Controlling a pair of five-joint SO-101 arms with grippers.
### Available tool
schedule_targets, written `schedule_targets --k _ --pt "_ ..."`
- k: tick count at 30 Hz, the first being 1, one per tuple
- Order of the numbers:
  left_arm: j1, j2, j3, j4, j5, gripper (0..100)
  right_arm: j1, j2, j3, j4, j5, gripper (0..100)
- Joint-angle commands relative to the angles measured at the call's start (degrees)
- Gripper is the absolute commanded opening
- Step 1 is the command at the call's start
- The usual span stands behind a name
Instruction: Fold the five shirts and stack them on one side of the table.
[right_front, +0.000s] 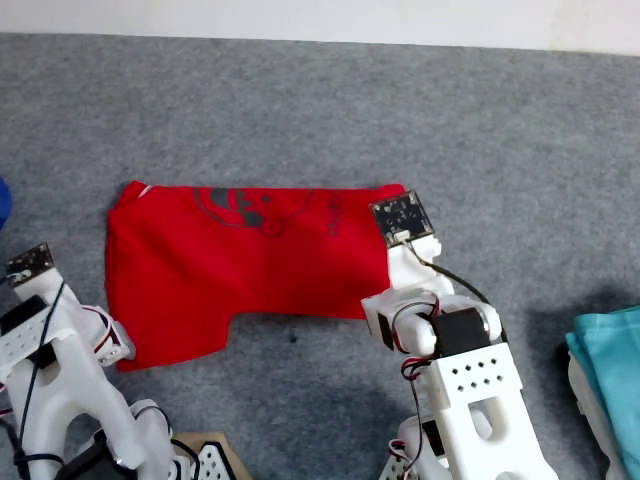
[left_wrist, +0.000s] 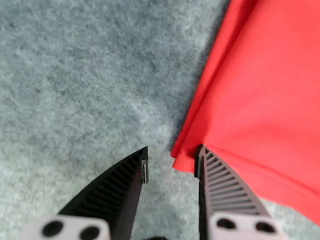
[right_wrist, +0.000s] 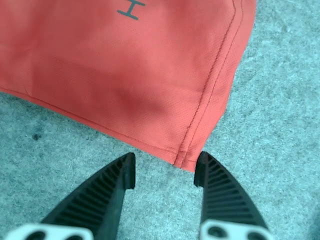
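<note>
A red shirt (right_front: 250, 270) with a dark print lies flat on the grey table (right_front: 300, 100), doubled over, with a sleeve jutting toward the front left. My left gripper (left_wrist: 172, 165) is open just above the table, and a corner of the red shirt (left_wrist: 260, 100) sits between its fingertips. My right gripper (right_wrist: 166, 162) is open too, with a hemmed corner of the red shirt (right_wrist: 125, 75) between its fingertips. In the high view the left arm (right_front: 40, 350) stands at the shirt's front left corner and the right arm (right_front: 440, 330) at its front right corner.
A folded teal shirt (right_front: 610, 350) lies at the right edge of the table. Something blue (right_front: 3, 200) pokes in at the left edge. A brown board (right_front: 215, 450) shows at the front between the arm bases. Bare grey table stretches behind the red shirt.
</note>
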Motion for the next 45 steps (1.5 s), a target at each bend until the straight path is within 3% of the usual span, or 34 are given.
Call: schedule_targets --k 1,10,17,26,28,31,41,45 --pt "-0.5 0.2 1.8 -5.2 -0.5 16 0.7 -1.0 -0.4 -0.3 -0.7 20.1" --pt "4.4 0.1 3.6 -11.4 -0.4 16 0.7 -1.4 -0.5 0.0 -0.7 20.1" --pt "7.4 0.2 6.6 -11.8 -0.4 16 0.7 -1.5 -0.5 0.1 -0.7 20.1" --pt "7.6 0.2 13.1 -14.2 -0.4 16 0.7 -1.5 -6.4 5.1 -0.6 20.1" --pt "7.6 0.2 13.1 -14.2 -0.4 13 0.7 -1.5 -7.6 6.3 -0.6 20.1" --pt "7.7 0.2 13.1 -14.2 -0.6 0 0.7 -1.5 -8.4 7.0 -0.5 20.1" --pt "8.4 0.2 13.2 -14.2 -0.4 1 1.6 -1.5 -8.8 8.3 2.5 20.1" --pt "12.3 -0.2 13.1 -13.8 0.0 1 3.4 -1.5 -8.9 8.2 2.5 20.0"
